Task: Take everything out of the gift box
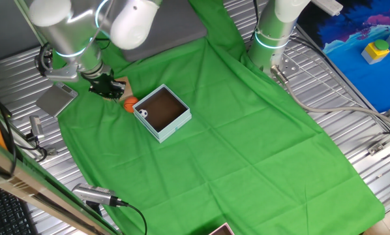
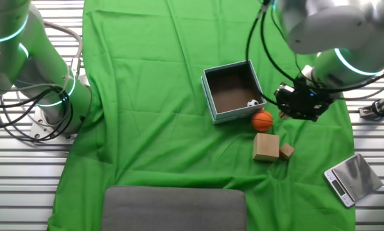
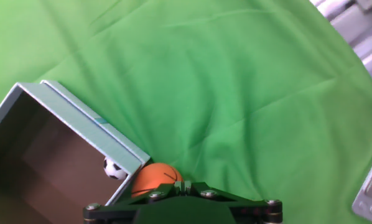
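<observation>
The gift box (image 2: 212, 96) sits open on the green cloth, pale blue outside and brown inside; it also shows in both fixed views (image 1: 157, 132) and in the hand view (image 3: 80, 121). A black-and-white soccer ball (image 2: 252, 103) (image 3: 113, 168) lies in its corner. The orange basketball (image 2: 262, 120) (image 3: 156, 179) (image 1: 130, 104) rests on the cloth just outside the box wall. A tan wooden block (image 2: 266, 147) and a smaller one (image 2: 286, 151) lie beside it. My gripper (image 2: 293, 106) (image 3: 183, 185) hovers just beside the basketball, fingers together and holding nothing.
A small silver scale (image 2: 349, 178) (image 1: 58, 99) lies off the cloth's edge near my arm. A grey pad (image 2: 173, 208) covers the cloth's near edge in the other fixed view. A second arm's base (image 2: 51, 96) (image 1: 273, 32) stands across the table.
</observation>
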Controlling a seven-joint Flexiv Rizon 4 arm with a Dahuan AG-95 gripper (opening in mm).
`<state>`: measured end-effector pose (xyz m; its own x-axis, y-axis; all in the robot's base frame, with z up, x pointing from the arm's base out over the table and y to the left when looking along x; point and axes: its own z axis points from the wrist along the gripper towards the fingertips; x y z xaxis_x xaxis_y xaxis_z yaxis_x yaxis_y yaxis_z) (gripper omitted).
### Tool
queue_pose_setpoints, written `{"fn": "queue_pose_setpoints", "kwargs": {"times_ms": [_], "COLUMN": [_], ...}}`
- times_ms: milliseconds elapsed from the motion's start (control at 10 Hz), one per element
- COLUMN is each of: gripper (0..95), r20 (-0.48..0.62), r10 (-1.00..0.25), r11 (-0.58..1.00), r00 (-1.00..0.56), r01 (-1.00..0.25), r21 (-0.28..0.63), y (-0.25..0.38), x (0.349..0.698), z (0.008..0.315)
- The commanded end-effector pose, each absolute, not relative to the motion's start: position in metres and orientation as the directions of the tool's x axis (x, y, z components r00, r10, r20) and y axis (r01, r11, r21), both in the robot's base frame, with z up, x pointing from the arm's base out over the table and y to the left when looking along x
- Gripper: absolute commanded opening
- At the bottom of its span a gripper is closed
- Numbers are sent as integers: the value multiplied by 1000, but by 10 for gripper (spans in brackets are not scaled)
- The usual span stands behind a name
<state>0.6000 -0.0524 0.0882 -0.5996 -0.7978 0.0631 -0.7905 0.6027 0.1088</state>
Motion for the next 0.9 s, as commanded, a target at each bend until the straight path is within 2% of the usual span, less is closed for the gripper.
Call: {"fn": "queue_pose_setpoints", "kwargs": {"times_ms": [100, 900], "gripper": [0, 0], "r20": [66, 102], "r10": [-794, -800], "r11": [607, 599], "r00": [-604, -591], "r01": [-787, -797], "r21": [111, 81], "y": [-52, -52], "x": [603, 603], "z": [87, 87]}}
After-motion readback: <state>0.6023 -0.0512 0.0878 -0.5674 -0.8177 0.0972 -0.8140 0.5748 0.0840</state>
